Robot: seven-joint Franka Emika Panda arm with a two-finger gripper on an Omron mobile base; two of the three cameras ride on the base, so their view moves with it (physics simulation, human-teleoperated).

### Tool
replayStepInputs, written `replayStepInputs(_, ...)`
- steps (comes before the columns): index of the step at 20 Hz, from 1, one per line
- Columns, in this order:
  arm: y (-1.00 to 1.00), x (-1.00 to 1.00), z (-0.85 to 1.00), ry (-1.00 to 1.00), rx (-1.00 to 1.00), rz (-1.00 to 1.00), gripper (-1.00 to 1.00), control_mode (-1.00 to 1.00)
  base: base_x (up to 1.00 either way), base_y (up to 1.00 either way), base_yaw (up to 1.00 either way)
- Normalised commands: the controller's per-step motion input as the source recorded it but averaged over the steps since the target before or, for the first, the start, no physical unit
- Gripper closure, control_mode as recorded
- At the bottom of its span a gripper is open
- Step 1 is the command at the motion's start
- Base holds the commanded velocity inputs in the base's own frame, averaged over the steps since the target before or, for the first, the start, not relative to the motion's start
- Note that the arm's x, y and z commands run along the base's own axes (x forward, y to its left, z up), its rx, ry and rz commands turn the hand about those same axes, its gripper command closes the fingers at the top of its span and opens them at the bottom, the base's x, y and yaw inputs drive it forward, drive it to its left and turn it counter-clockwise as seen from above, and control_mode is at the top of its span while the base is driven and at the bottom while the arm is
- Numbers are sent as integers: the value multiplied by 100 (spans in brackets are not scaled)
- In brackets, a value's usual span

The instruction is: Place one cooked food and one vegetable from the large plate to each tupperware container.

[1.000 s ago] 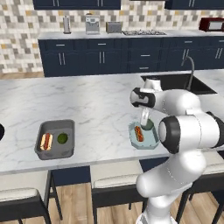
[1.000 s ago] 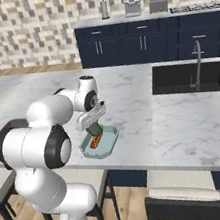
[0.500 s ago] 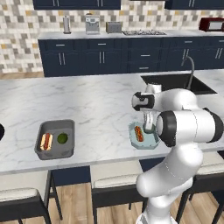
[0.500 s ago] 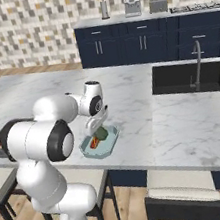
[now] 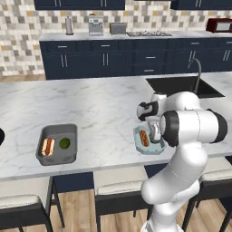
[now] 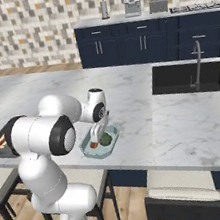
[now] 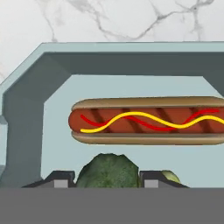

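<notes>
A white marble island counter (image 5: 99, 104) fronts navy cabinets. On it, the pale teal tray (image 7: 26, 109) holds a hot dog (image 7: 148, 120), with a green vegetable (image 7: 108, 171) at its 3 o'clock. The gripper (image 7: 108, 180) reaches into this tray, fingertips (image 7: 61, 179) pinching the vegetable. At 9 o'clock in the left base view sits the dark grey tray (image 5: 56, 145).

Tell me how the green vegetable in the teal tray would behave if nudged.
The green vegetable looks lumpy and rounded, so it would probably wobble rather than roll. It seems light. The teal tray wall and the hot dog would likely stop it.
</notes>
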Motion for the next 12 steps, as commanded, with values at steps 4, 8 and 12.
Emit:
replayStepInputs(4,0,0,-36,0,-1,11,-100,-100,0,0,0)
replayStepInputs(8,0,0,1,-4,0,5,-100,-100,0,0,0)
replayStepInputs(12,0,-12,21,-8,0,2,-100,-100,0,0,0)
